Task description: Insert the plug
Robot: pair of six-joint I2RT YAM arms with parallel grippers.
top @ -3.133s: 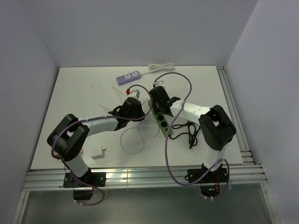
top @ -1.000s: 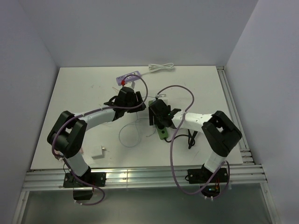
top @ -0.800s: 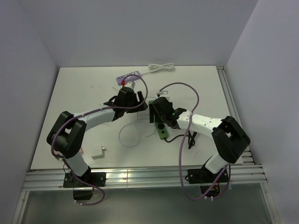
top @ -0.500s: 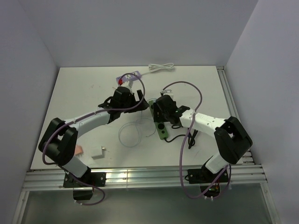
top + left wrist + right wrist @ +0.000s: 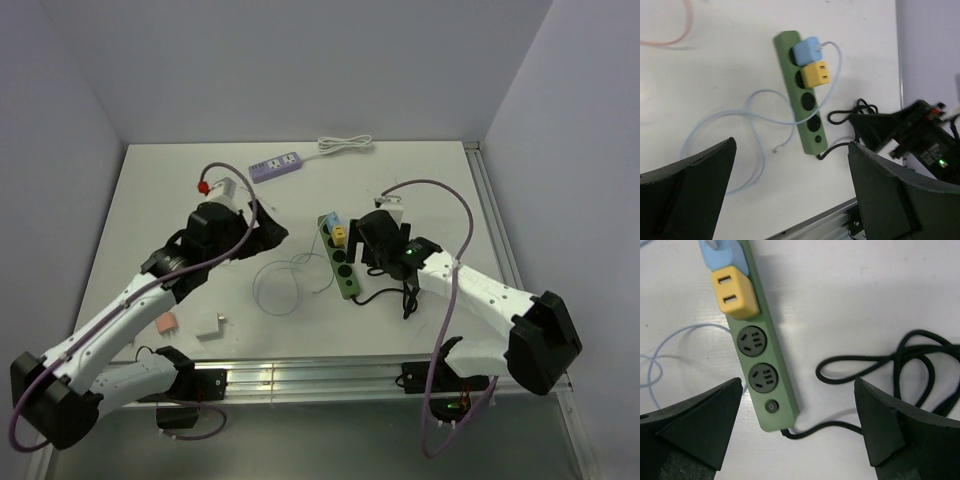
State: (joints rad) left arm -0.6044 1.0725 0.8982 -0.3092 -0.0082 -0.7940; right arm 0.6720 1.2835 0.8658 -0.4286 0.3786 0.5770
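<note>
Yellow plug [image 5: 734, 300] in strip [image 5: 777, 390] — left gripper [image 5: 791, 145], right gripper [image 5: 798, 382] spread wide, empty

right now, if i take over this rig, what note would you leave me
Left arm: jaws open, empty, hovering left of the power strip.
Right arm: jaws open, empty, over the strip's near end.
Blue plug and yellow plug sit side by side at the strip's far end; the other two sockets are free.
Done: insertion of those two looks complete.
Left: probably grasp the white plug at the table's front left with the left arm.
</note>
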